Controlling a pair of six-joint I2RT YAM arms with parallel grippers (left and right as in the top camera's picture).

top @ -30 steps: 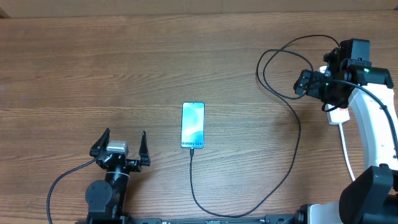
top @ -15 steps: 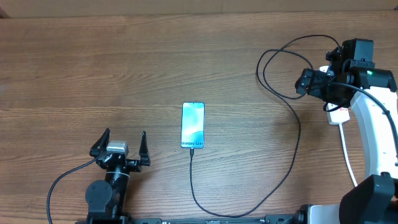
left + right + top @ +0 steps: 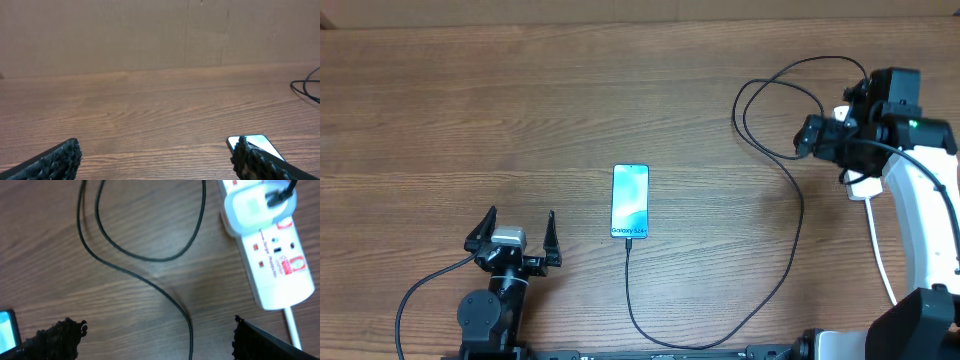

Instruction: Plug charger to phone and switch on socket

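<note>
The phone (image 3: 630, 201) lies flat mid-table, its light blue screen up; it also shows in the left wrist view (image 3: 262, 142) and in the right wrist view (image 3: 7, 325). The thin black charger (image 3: 801, 215) meets the phone's bottom edge, loops along the table's front and climbs to the white socket (image 3: 865, 186). My right gripper (image 3: 828, 148) hovers open just left of the socket (image 3: 270, 265), with the charger (image 3: 190, 330) running on the table between its fingers. My left gripper (image 3: 516, 232) rests open left of the phone, holding nothing.
A white plug block (image 3: 255, 205) with the black cable end sits in the strip above red-marked switches (image 3: 287, 265). A thick white cord (image 3: 875, 240) trails toward the front right. The charger's loops (image 3: 760, 100) lie left of the socket, and part of one loop (image 3: 295, 87) shows at the far right.
The right arm has drifted slightly to the right above the socket. The left arm, phone and cable have not moved.
</note>
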